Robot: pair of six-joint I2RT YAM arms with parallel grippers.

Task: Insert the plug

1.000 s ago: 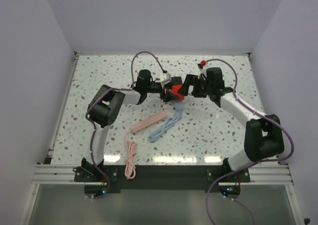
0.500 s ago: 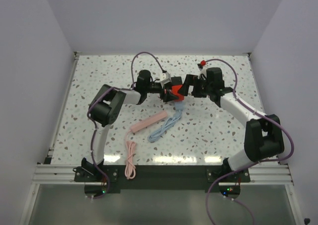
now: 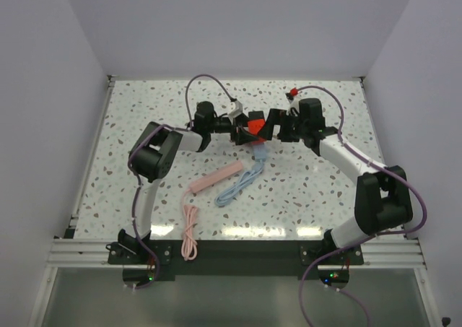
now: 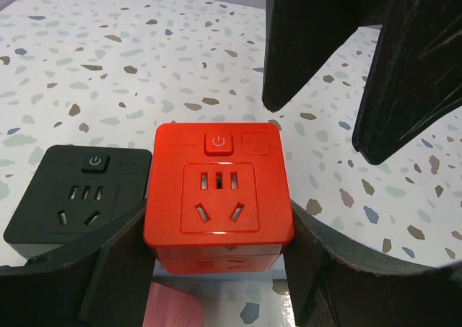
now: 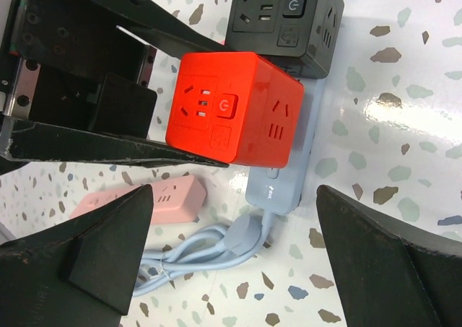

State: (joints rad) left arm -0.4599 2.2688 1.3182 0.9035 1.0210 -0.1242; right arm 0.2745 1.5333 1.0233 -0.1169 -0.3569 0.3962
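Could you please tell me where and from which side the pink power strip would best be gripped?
I would grip the pink power strip across its long sides near mid-length, coming straight down. It lies flat on the table, long and narrow; its pink cable leaves the near end, and a blue cable lies close on its right.

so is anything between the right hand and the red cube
nothing visible. the open right hand faces the red cube, held by the left hand; black cube sits beyond it, blue strip below
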